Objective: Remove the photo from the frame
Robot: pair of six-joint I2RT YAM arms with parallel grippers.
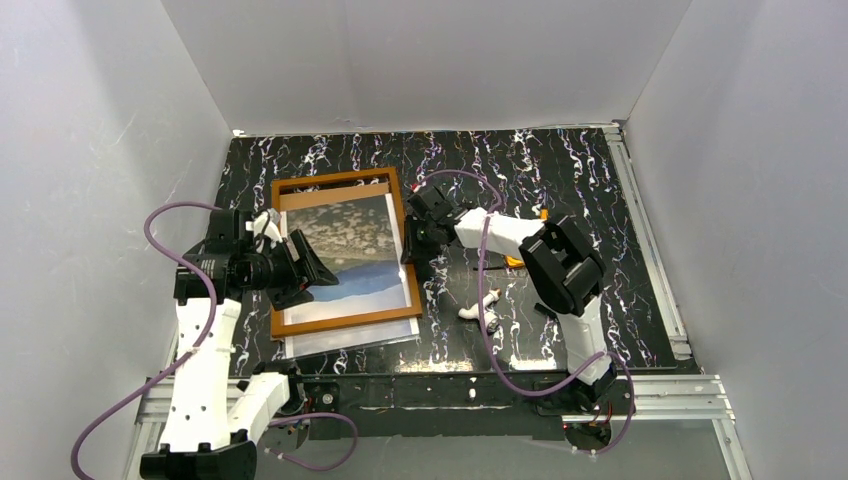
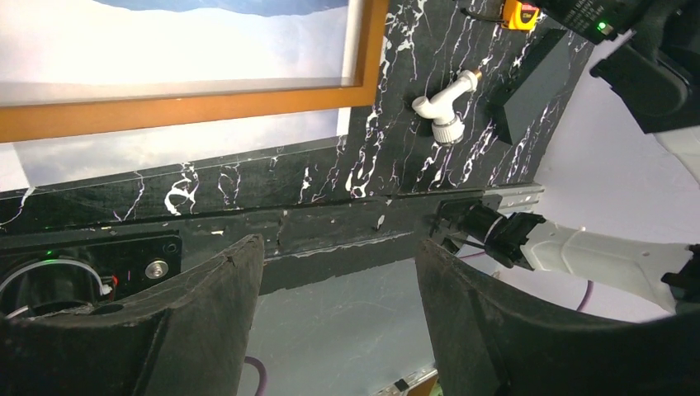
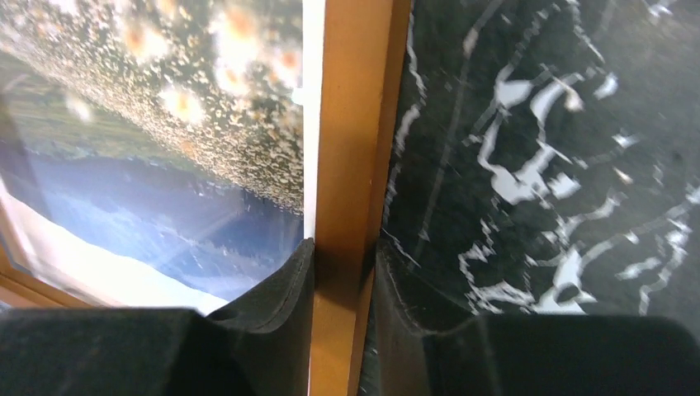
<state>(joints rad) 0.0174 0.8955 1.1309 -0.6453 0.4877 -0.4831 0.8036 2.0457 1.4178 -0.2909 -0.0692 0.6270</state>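
Note:
The frame (image 1: 340, 322) of reddish-brown wood lies flat on the black marbled table, left of centre. The photo (image 1: 350, 250) lies in it, and its pale near edge (image 1: 350, 340) sticks out past the frame's near rail. My right gripper (image 1: 410, 250) is shut on the frame's right rail (image 3: 351, 148), one finger on the photo side (image 3: 165, 124) and one on the table side. My left gripper (image 1: 312, 268) hovers over the frame's left part, open and empty. In the left wrist view, its gripper (image 2: 340, 247) points past the table's near edge, beyond the near rail (image 2: 190, 107).
A small white nozzle-like piece (image 1: 480, 303) lies right of the frame; it also shows in the left wrist view (image 2: 446, 111). An orange tape measure (image 2: 520, 12) and a dark grey flat panel (image 2: 536, 82) lie further right. White walls enclose the table.

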